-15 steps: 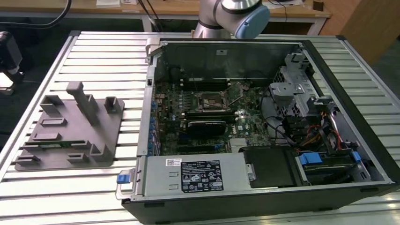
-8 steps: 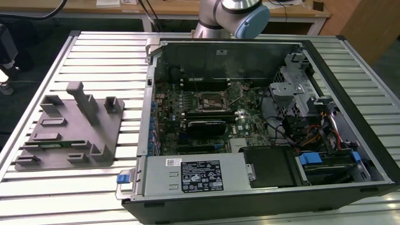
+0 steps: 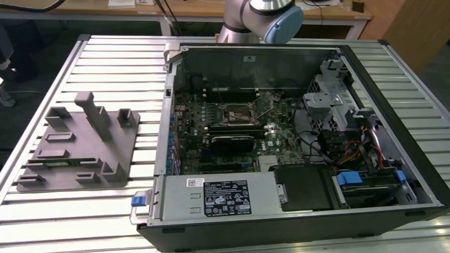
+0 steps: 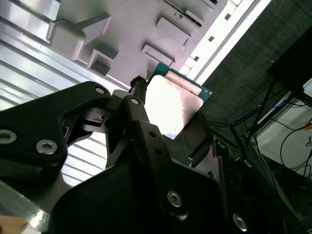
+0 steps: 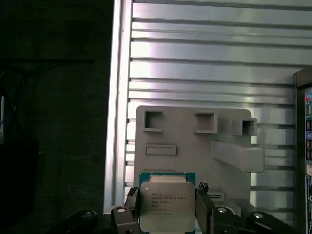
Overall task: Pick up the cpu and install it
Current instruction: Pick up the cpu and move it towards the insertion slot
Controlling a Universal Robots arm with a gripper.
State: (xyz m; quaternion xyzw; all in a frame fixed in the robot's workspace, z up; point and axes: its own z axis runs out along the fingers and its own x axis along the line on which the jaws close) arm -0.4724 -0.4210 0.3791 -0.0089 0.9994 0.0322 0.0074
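Observation:
The cpu (image 5: 167,204), a flat square chip with a silvery metal top and a green edge, sits between my gripper's (image 5: 167,195) two black fingers (image 5: 131,202), which are shut on its opposite sides. It hangs well above the grey holder block (image 5: 195,146). In the second wrist view the cpu (image 4: 173,105) glares bright in the gripper (image 4: 170,109), with the holder block (image 4: 136,24) behind it. In the exterior view the silver-framed socket (image 3: 235,112) lies on the motherboard inside the open computer case (image 3: 393,105).
The grey holder block (image 3: 77,142) has upright posts and rests on the slatted metal table (image 3: 105,63) at the exterior view's left. The case's walls, drive cage (image 3: 330,100), cables and power supply (image 3: 218,197) surround the motherboard. The arm's base (image 3: 260,16) stands behind the case.

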